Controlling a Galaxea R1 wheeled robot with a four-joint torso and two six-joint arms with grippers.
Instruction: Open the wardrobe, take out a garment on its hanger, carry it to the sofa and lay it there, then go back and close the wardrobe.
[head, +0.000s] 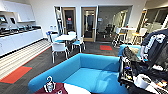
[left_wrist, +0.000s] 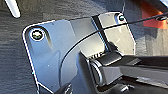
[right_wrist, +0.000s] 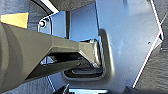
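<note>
Lowest in the head view, the dark red jacket (head: 53, 89) on its white hanger (head: 49, 83) is sitting just before the blue sofa (head: 95, 75). Neither hand is gripping it. Seemingly, closing the wardrobe remains.

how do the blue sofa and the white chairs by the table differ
The sofa is bright blue, broad and low, with a rounded upholstered back; the chairs are white, small and upright on thin legs. The sofa sits close in front; the chairs stand farther back around a white table. Both stand on dark carpet.
</note>
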